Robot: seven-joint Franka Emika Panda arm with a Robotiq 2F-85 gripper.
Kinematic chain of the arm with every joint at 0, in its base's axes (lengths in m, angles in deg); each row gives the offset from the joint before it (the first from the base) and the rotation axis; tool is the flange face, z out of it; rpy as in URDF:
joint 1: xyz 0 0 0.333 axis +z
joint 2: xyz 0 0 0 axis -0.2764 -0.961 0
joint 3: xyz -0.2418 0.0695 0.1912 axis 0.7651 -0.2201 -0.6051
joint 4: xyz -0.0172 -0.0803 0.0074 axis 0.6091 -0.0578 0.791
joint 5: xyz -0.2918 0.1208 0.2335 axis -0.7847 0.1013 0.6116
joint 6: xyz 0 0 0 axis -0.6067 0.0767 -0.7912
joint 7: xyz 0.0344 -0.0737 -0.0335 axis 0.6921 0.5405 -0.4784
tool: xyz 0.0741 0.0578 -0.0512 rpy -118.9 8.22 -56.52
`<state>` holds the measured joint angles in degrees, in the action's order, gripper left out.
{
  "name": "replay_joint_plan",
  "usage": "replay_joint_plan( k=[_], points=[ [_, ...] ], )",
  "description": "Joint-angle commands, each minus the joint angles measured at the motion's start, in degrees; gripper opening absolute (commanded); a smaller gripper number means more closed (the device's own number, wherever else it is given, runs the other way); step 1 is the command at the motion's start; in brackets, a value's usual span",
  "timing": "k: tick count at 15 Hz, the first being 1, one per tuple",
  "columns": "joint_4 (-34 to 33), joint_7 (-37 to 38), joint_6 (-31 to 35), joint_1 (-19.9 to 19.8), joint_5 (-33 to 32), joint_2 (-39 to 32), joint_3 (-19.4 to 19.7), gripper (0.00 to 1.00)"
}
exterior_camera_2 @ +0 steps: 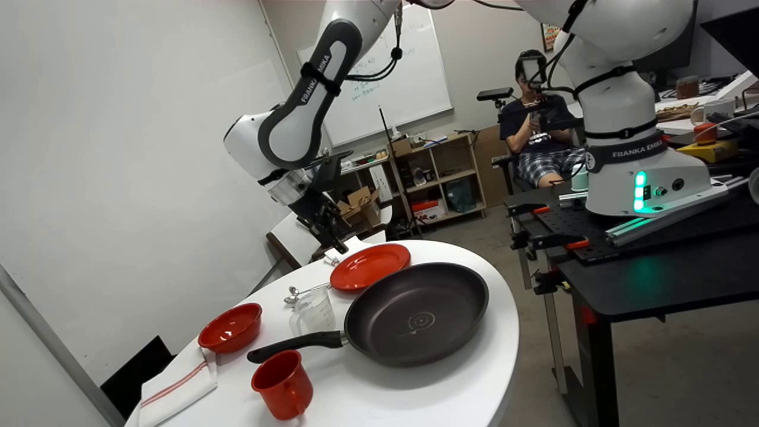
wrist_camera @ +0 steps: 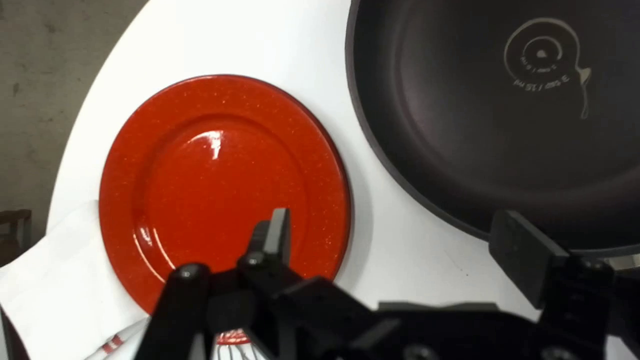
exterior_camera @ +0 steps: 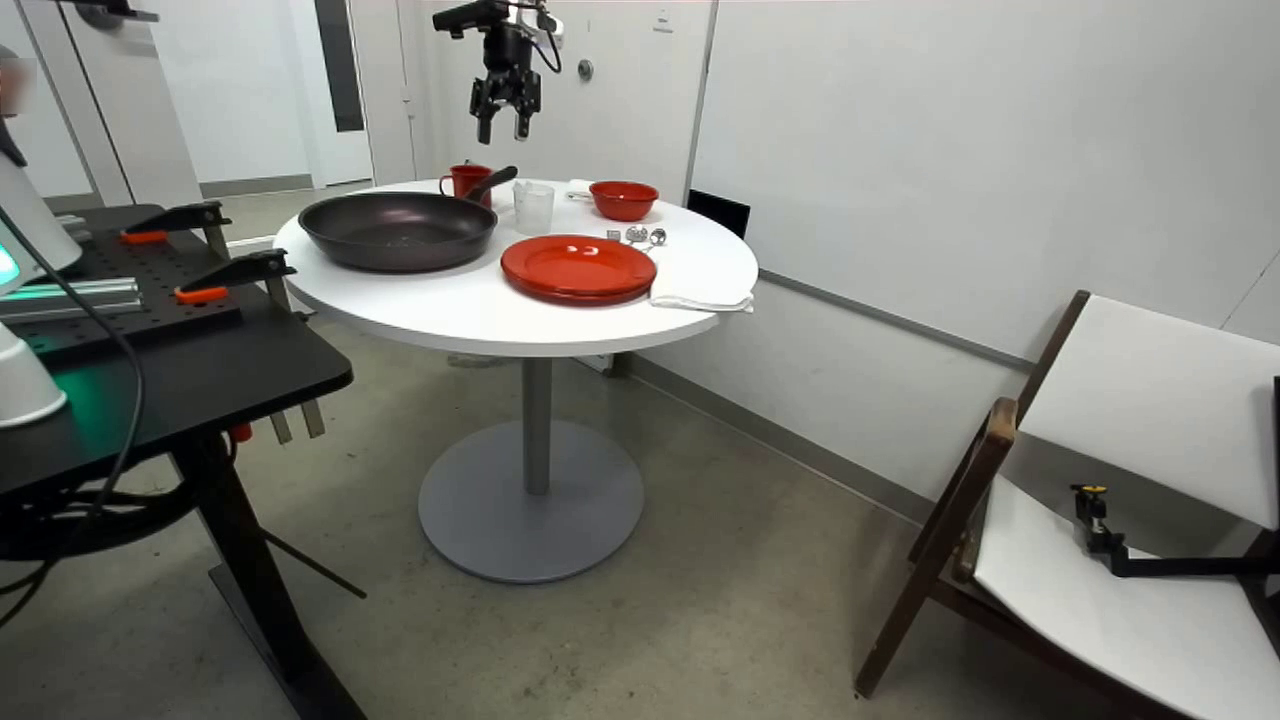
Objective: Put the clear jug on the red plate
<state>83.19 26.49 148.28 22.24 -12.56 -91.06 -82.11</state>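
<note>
The clear jug (exterior_camera: pixel 533 207) (exterior_camera_2: pixel 314 311) stands upright on the white table (exterior_camera: pixel 500 340), close to the pan's handle. In the wrist view the jug does not show. The wide red plate (exterior_camera: pixel 578 265) (exterior_camera_2: pixel 369 267) (wrist_camera: pixel 220 180) lies flat with nothing on top, and a second rim shows under it. High over the table hangs my gripper (exterior_camera: pixel 503 130) (exterior_camera_2: pixel 335 240) (wrist_camera: pixel 392 217), pointing down. Its jaws are wide apart and hold nothing. Seen from the wrist, one finger overlaps the plate and the opposite one overlaps the pan's edge.
The large black pan (exterior_camera: pixel 400 232) (exterior_camera_2: pixel 418 314) (wrist_camera: pixel 450 125) sits beside plate and jug, its handle passing near the jug. A red cup (exterior_camera: pixel 468 182) (exterior_camera_2: pixel 281 385) and red bowl (exterior_camera: pixel 625 200) (exterior_camera_2: pixel 231 328) stand nearby. Metal utensils (exterior_camera: pixel 636 236) and a white napkin (exterior_camera: pixel 705 280) (wrist_camera: pixel 55 280) lie by the plate.
</note>
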Motion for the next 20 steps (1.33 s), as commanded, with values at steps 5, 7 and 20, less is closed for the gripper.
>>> replay_joint_plan(
  k=[5,7,20],
  points=[
    [-6.70,0.39,-1.85,1.24,-1.60,-5.12,1.43,1.00],
    [-7.26,0.40,-2.16,1.32,-1.62,-5.43,1.48,1.00],
    [-7.50,0.42,-2.37,1.38,-1.66,-5.43,1.54,1.00]
  ],
)
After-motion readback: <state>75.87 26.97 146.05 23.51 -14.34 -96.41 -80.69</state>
